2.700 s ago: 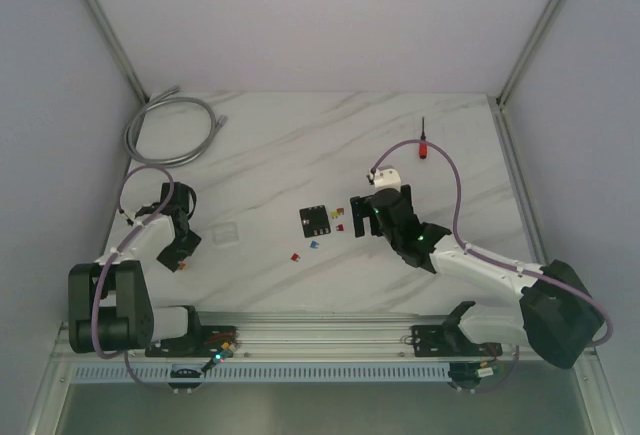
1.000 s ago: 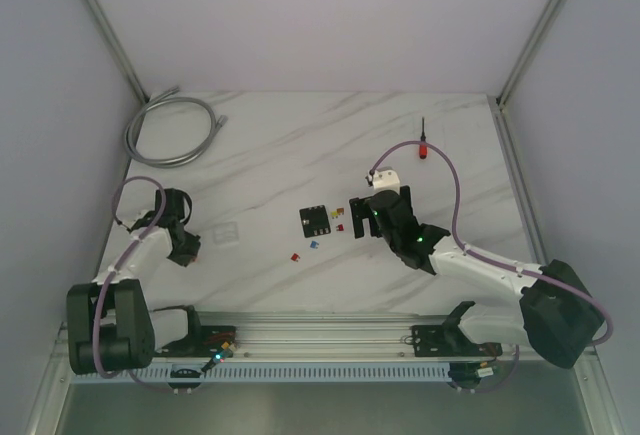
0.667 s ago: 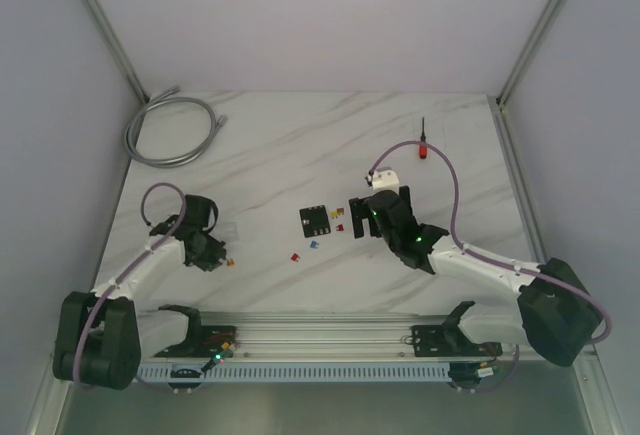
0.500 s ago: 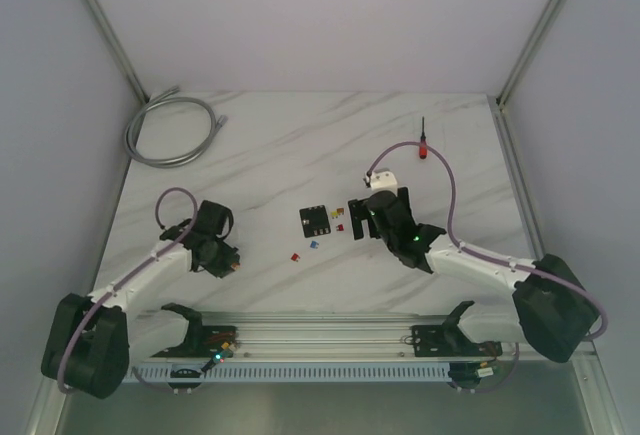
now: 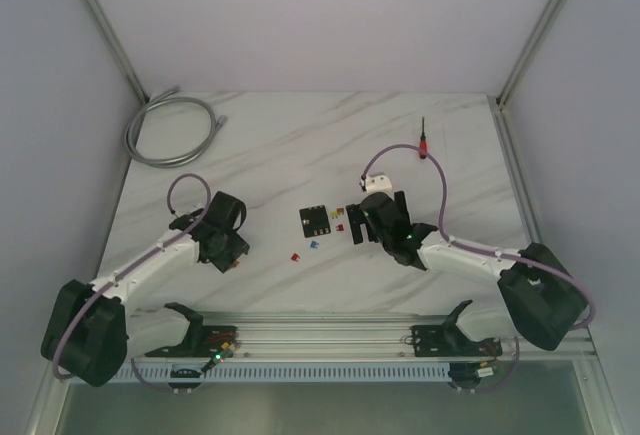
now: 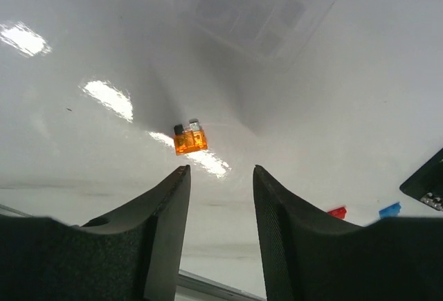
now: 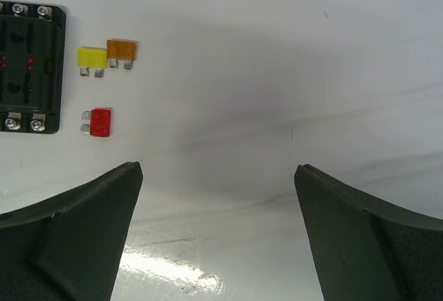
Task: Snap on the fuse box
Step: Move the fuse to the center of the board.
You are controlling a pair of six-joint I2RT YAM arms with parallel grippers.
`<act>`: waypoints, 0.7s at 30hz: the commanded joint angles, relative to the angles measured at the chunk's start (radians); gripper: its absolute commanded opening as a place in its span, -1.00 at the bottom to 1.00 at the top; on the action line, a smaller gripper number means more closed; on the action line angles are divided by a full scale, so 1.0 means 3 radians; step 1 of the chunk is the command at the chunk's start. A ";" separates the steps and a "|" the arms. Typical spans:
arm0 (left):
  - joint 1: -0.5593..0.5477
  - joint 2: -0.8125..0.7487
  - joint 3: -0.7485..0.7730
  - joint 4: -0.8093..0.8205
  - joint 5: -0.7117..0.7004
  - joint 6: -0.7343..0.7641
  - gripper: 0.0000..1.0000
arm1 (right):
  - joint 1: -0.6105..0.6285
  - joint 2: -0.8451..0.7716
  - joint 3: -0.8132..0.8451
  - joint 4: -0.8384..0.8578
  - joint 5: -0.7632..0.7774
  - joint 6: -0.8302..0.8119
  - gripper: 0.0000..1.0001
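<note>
**Fuse box still bare, nothing held now**

Fuse box (image 5: 316, 220) lies flat on the surface (image 5: 300, 145), untouched. Right gripper (image 5: 358, 223) hovers just right of it, spread wide and empty, with loose fuses (image 7: 91, 57) in between. Left gripper (image 6: 220, 176) is well left of the box, partly spread and holding nothing. An orange fuse (image 6: 189, 139) lies just past its tips, and what looks like a clear cover (image 6: 263, 3) beyond that. My guess is we're at the reach stage. Next means grabbing that cover and squaring it over the box before pressing.
</note>
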 commanded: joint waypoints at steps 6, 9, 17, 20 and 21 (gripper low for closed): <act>0.0050 -0.0104 0.0125 -0.0364 -0.0462 0.0474 0.22 | 0.0018 0.0089 0.0088 0.0096 0.0012 0.0066 0.99; 0.0083 -0.0022 0.0113 -0.0223 -0.0437 0.0613 0.23 | 0.0018 0.0104 0.0084 0.0089 0.0012 0.0096 0.99; 0.0094 0.0176 -0.0070 0.0334 -0.0007 0.0697 0.19 | 0.0019 0.0104 0.0069 0.0058 0.0057 0.0144 0.99; 0.0093 0.0231 -0.0094 0.0388 0.0031 0.0695 0.19 | 0.0018 0.0107 0.0064 0.0050 0.0058 0.0154 0.99; 0.0094 0.0247 -0.0095 0.0400 0.0048 0.0696 0.19 | 0.0021 0.0111 0.0064 0.0046 0.0058 0.0158 0.99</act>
